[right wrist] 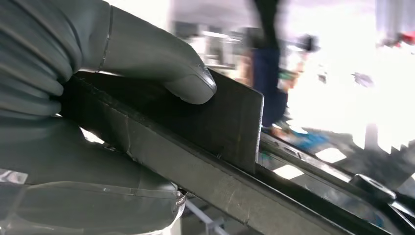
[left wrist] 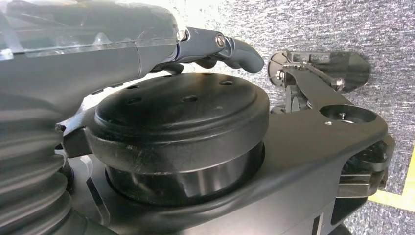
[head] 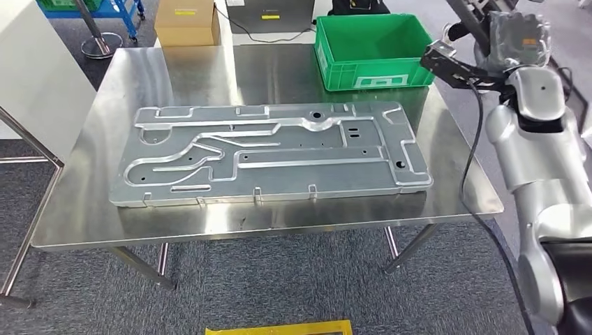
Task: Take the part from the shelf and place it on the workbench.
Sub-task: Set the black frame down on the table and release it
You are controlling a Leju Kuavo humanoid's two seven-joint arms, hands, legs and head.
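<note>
From where I stand, the steel workbench (head: pixel 174 70) fills the middle of the head view, and a big stamped metal panel (head: pixel 269 153) lies flat across it, its long side running from nine o'clock to three o'clock. At about one o'clock from the panel, a green plastic crate (head: pixel 370 49) sits on the far edge of the bench, only a little apart from the panel's rim. Beyond the bench, at eleven o'clock, a cardboard box (head: pixel 186 22) stands on a white surface.

The right hand (head: pixel 513 38) is raised at the two o'clock corner of the head view, just past the crate, and it grips a long dark part (head: pixel 454 66) whose end points up out of the top of the view. In the right wrist view the thick grey thumb (right wrist: pixel 188 81) presses down on a flat dark face of that part (right wrist: pixel 220 127), clamping it against the palm. The background there is blurred.

The left hand (left wrist: pixel 98 54) hangs low over grey carpet (left wrist: pixel 313 24); its dark fingers (left wrist: pixel 235 49) are curled forward, but they are apart.
</note>
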